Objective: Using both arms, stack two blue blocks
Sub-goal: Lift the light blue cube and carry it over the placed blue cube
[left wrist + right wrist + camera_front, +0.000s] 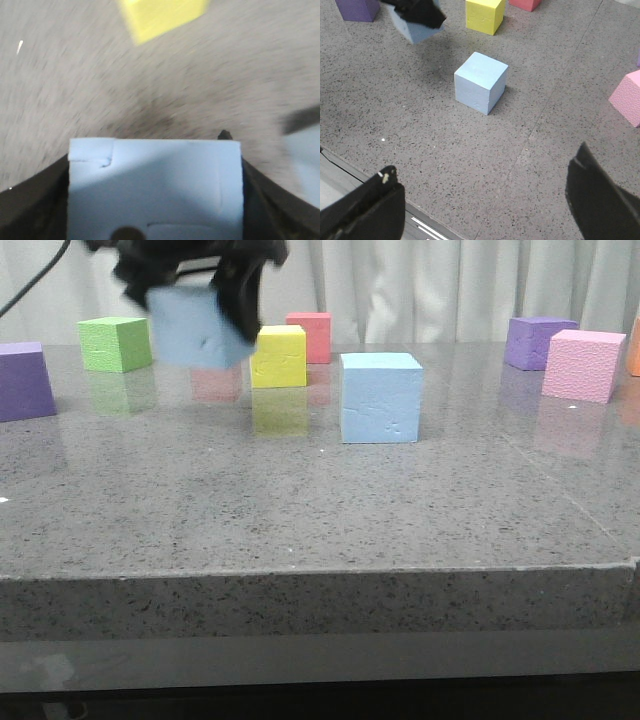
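Note:
My left gripper (200,280) is shut on one pale blue block (198,327) and holds it in the air above the table, to the left of the yellow cube. The same block fills the left wrist view (155,190) between the dark fingers (30,210); it also shows tilted in the right wrist view (415,27). The second blue block (380,397) rests on the grey table near the middle; it also shows in the right wrist view (481,82). My right gripper (482,167) is open and empty over the table's front edge, well short of that block.
A yellow cube (279,356), a red cube (312,336) and a green cube (115,343) stand at the back. Purple cubes sit at far left (24,380) and back right (538,342), with a pink cube (583,365) beside the latter. The table's front edge (320,575) is near.

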Robot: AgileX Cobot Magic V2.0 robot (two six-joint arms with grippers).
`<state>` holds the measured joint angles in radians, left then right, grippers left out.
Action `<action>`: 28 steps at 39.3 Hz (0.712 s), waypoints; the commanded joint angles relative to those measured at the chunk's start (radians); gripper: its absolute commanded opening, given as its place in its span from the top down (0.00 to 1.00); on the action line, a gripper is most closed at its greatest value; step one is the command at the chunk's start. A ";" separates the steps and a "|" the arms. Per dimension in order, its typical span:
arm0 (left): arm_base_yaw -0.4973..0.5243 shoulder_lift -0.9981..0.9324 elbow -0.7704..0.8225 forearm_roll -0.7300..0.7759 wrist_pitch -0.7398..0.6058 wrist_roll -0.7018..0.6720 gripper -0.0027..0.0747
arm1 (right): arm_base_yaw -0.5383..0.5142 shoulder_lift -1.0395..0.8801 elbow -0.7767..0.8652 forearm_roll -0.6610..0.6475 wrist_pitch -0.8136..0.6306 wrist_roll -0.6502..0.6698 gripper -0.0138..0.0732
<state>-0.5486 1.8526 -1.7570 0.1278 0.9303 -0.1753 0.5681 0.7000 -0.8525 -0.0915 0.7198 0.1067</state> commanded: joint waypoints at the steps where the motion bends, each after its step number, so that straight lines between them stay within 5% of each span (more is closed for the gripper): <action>1: -0.042 -0.063 -0.122 -0.078 0.013 0.193 0.46 | -0.004 -0.003 -0.025 -0.018 -0.074 0.001 0.09; 15: -0.093 0.028 -0.353 -0.344 0.168 0.714 0.39 | -0.004 -0.003 -0.025 -0.018 -0.074 0.001 0.09; 28: -0.128 0.102 -0.359 -0.352 0.171 0.899 0.39 | -0.004 -0.003 -0.025 -0.018 -0.074 0.001 0.09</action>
<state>-0.6614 1.9924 -2.0797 -0.1946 1.1439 0.6922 0.5681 0.7000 -0.8525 -0.0915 0.7198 0.1067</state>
